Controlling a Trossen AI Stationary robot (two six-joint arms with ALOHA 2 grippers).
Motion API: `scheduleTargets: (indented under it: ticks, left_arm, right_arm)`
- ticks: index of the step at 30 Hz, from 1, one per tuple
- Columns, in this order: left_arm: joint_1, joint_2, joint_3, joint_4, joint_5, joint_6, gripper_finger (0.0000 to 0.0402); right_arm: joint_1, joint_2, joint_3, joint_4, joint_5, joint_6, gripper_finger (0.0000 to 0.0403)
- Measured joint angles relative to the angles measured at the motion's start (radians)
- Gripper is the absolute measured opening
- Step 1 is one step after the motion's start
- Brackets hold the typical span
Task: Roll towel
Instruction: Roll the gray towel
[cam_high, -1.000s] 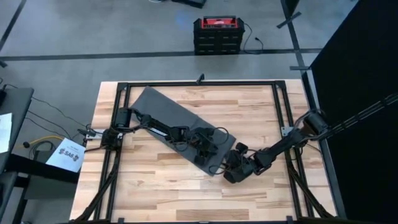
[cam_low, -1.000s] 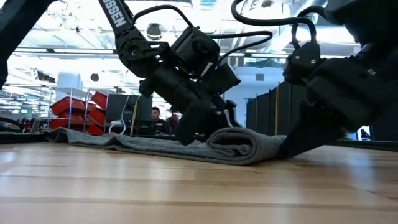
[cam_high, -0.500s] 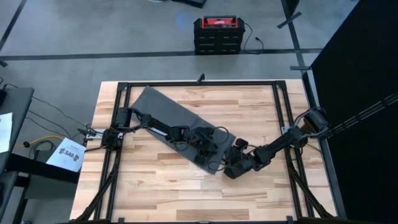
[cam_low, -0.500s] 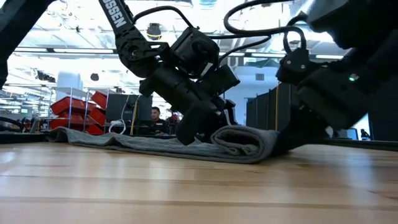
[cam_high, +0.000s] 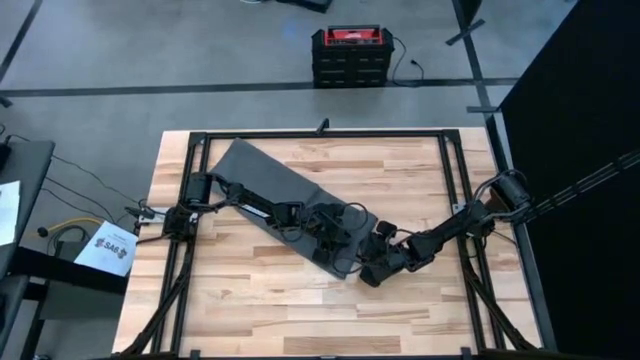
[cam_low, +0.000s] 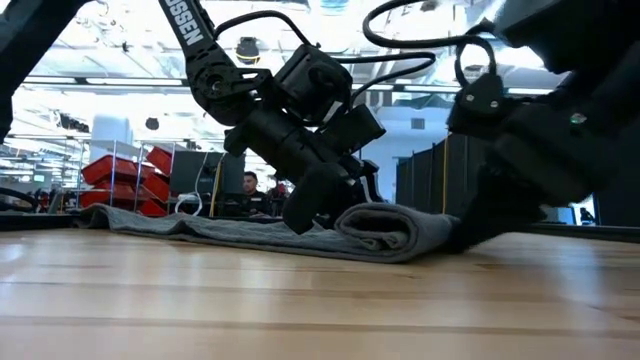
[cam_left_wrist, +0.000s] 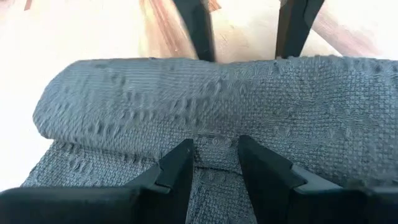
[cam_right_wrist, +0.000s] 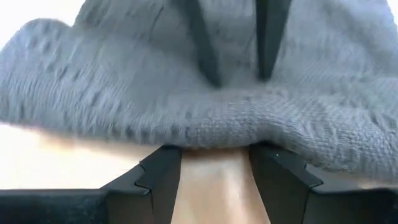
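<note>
The towel (cam_high: 270, 185), a dark grey cloth, lies diagonally across the wooden table (cam_high: 400, 180), flat at its far-left end and curled into a short roll (cam_low: 385, 228) at its near end. From above, both arms cover that roll, so its shape shows only from table height. The left gripper (cam_left_wrist: 214, 163) presses down on the flat cloth just behind the roll, fingers (cam_left_wrist: 180, 168) a little apart, gripping nothing visible. The right gripper (cam_right_wrist: 214, 165) sits at the roll's outer edge, fingers (cam_right_wrist: 163, 168) parted against the wood, their tips hidden under the cloth.
</note>
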Motion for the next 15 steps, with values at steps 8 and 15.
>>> scheduleTargets:
  ticks: [8, 15]
  left_arm:
    - [0.0, 0.0, 0.0, 0.0, 0.0, -0.001, 0.0118]
    - [0.0, 0.0, 0.0, 0.0, 0.0, -0.004, 0.0118]
  right_arm:
    - [0.013, -0.002, 0.006, -0.118, 0.009, 0.062, 0.0176]
    - [-0.044, -0.004, 0.0, -0.008, -0.009, -0.072, 0.0176]
